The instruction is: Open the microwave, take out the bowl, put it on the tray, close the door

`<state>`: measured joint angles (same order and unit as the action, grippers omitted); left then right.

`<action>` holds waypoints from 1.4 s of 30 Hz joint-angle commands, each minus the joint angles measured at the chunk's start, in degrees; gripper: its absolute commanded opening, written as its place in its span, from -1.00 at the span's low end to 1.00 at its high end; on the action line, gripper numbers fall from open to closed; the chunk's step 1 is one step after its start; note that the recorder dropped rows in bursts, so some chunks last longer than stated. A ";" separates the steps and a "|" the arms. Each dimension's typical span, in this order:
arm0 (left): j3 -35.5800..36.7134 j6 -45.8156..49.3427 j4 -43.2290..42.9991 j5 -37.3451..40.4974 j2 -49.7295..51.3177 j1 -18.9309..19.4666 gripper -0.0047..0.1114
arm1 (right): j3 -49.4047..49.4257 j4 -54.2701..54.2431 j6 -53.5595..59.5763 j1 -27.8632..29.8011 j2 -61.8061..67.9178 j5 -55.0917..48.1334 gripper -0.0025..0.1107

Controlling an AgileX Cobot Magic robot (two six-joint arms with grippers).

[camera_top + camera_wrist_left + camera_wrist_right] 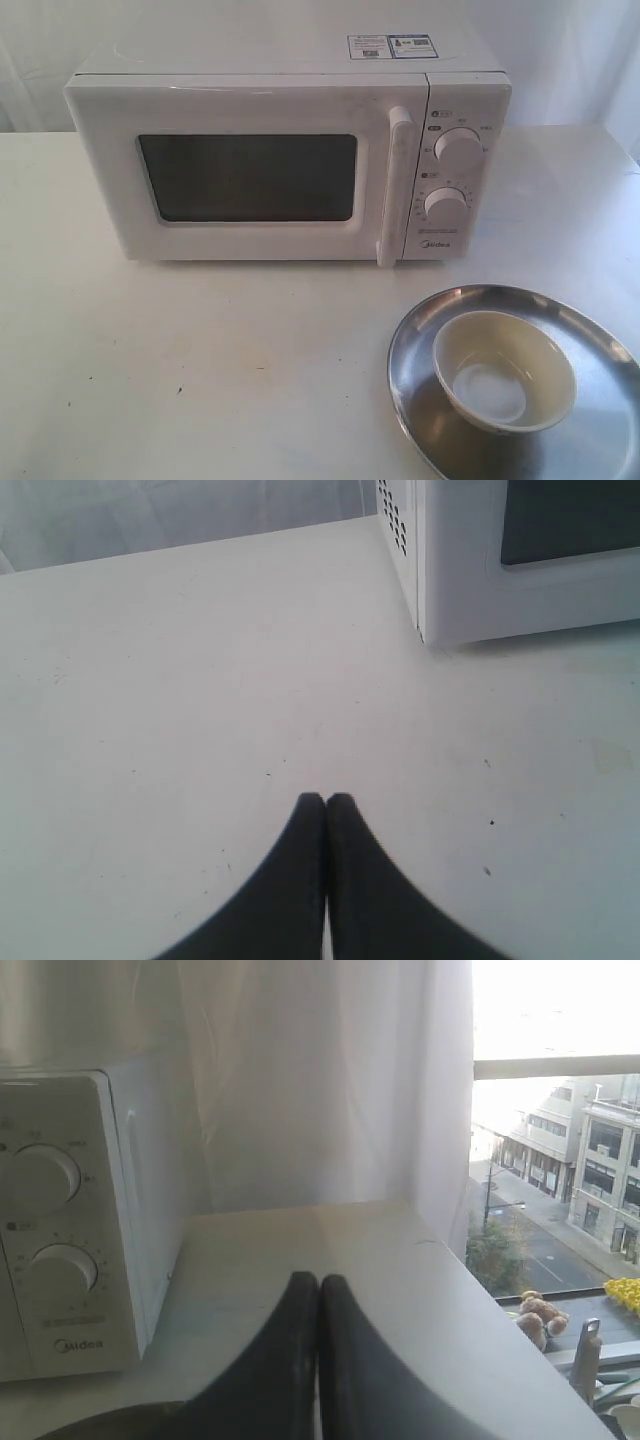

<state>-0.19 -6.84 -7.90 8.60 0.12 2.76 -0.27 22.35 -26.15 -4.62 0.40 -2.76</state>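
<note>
The white microwave (290, 160) stands at the back of the table with its door (250, 180) shut and the bar handle (395, 185) upright beside the two knobs. The cream bowl (503, 370) rests inside the steel tray (420, 350) at the front right. No arm shows in the exterior view. My left gripper (326, 800) is shut and empty above bare table, with the microwave (500, 560) corner beyond it. My right gripper (318, 1280) is shut and empty, beside the microwave's knob panel (50, 1230); a dark edge of the tray (110, 1420) shows below it.
The white table (200, 360) spreads in front of the microwave. A white curtain (320, 1080) hangs behind. Past the table's right edge (500, 1320) a window looks down on a street.
</note>
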 commanded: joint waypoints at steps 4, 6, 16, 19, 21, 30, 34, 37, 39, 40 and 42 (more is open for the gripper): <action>0.19 -0.31 0.17 -0.08 -0.12 -0.05 -0.92 | 0.27 -25.54 26.63 0.37 -0.33 -2.09 -0.96; 0.19 -0.31 0.17 -0.08 -0.12 -0.05 -0.92 | 0.27 -25.54 26.51 0.37 -0.33 -2.09 -0.96; 0.19 -0.31 0.17 -0.08 -0.12 -0.05 -0.92 | 0.27 -25.00 26.51 0.37 -0.33 -3.23 -0.96; 0.19 -0.31 0.17 -0.08 -0.12 -0.05 -0.92 | 0.27 -25.00 26.15 0.37 -0.33 -3.45 -0.96; 0.19 -0.31 0.17 -0.08 -0.12 -0.05 -0.92 | 0.27 -25.00 26.15 0.37 -0.33 -3.34 -0.96; 0.19 -0.31 0.17 -0.08 -0.12 -0.05 -0.92 | 0.27 -25.00 26.15 0.37 -0.33 -3.34 -0.96; 0.19 -0.31 0.17 -0.08 -0.12 -0.05 -0.92 | 0.27 -25.00 26.15 0.37 -0.33 -3.47 -0.96; 0.19 -0.31 0.17 -0.08 -0.12 -0.05 -0.92 | 0.27 -25.00 26.15 0.37 -0.33 -3.47 -0.96; 0.19 -0.31 0.17 -0.08 -0.12 -0.05 -0.92 | 0.27 -25.00 26.15 0.37 -0.33 -3.47 -0.96; 0.19 -0.31 0.17 -0.08 -0.12 -0.05 -0.92 | 0.27 -25.00 26.15 0.37 -0.33 -3.47 -0.96; 0.19 -0.31 0.17 -0.08 -0.12 -0.05 -0.92 | 0.27 -25.00 26.15 0.37 -0.33 -3.47 -0.96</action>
<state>-0.19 -6.84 -7.90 8.60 0.12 2.76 -0.27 -2.76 -0.37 -4.62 0.40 -5.92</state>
